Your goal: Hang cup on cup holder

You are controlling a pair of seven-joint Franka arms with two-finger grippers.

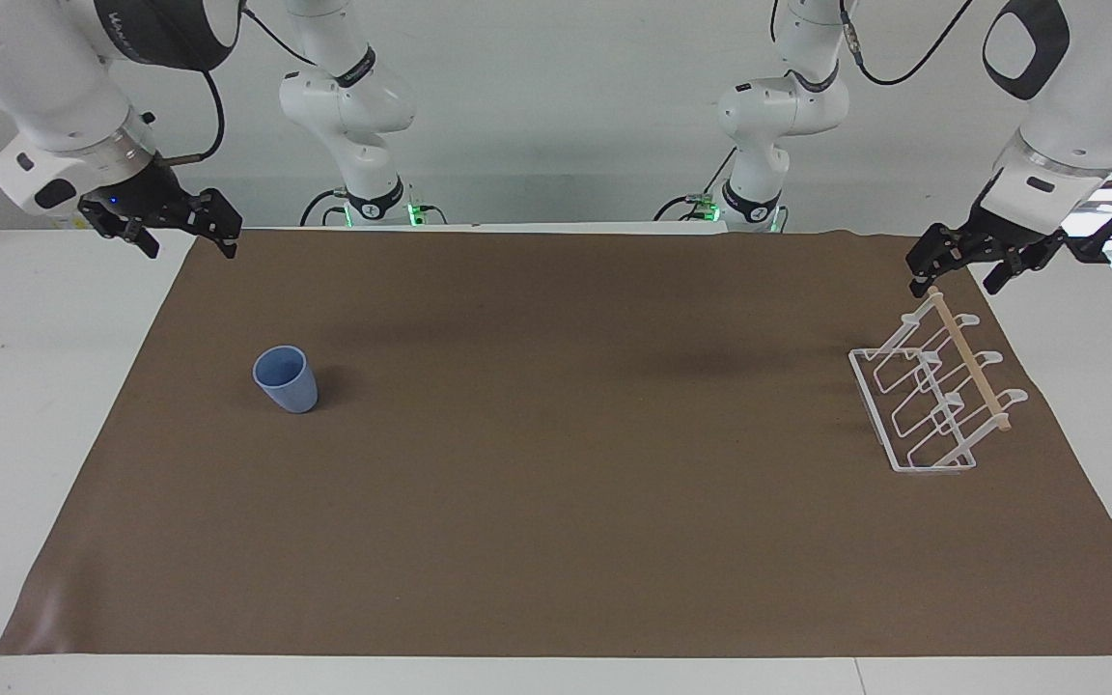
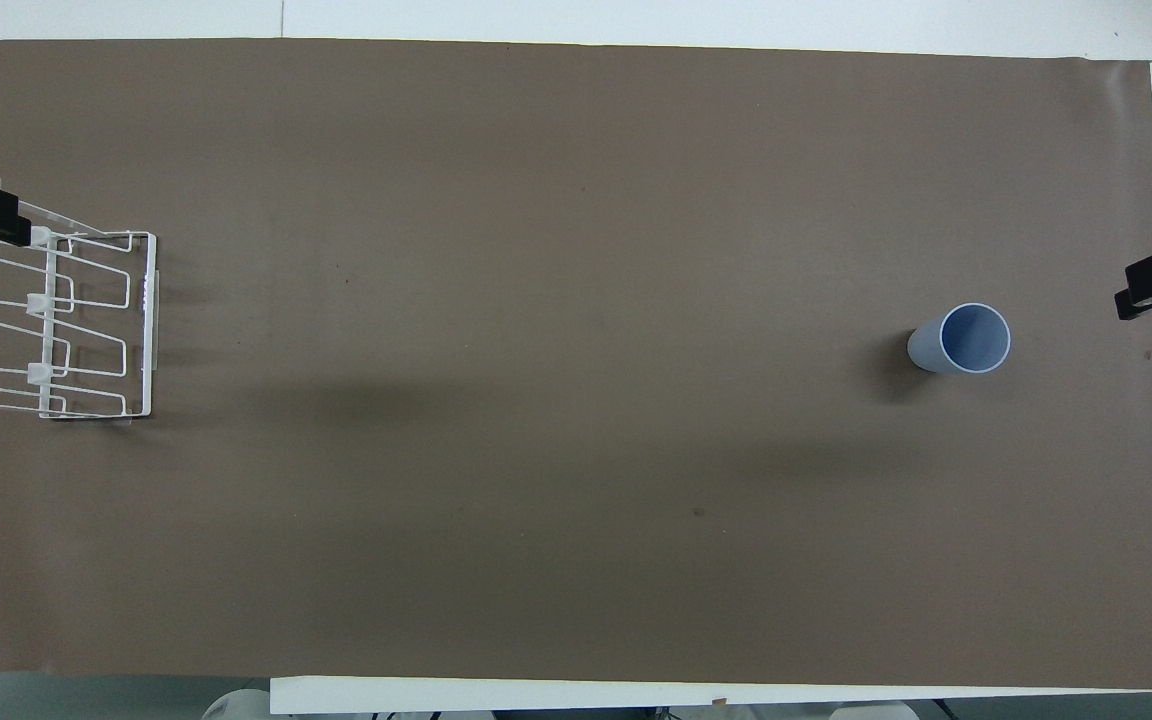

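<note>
1. The cup [image 1: 285, 378] is seen standing upright, mouth up, in the left half of the facing view, on the brown mat [image 1: 556, 541] that covers the tabletop [image 1: 44, 386]. It is touched by nothing, so a grasp from above or from the side is judged possible.
2. The cup holder [image 1: 932, 396] is set at the right of the facing view, its base flat on the mat and its prongs slanted up toward the wooden rod [image 1: 969, 360]. All prongs are seen bare; the hanging is not yet done.
3. The right gripper [image 1: 187, 230] is held in the air at the upper left of the facing view, over the mat's edge. Its jaws are seen spread apart, with nothing between them. It is judged the natural arm for the pick, the cup being at its end.
4. The left gripper [image 1: 963, 272] is held just above the rod's upper end, at the upper right. Its jaws are parted and empty.
</note>
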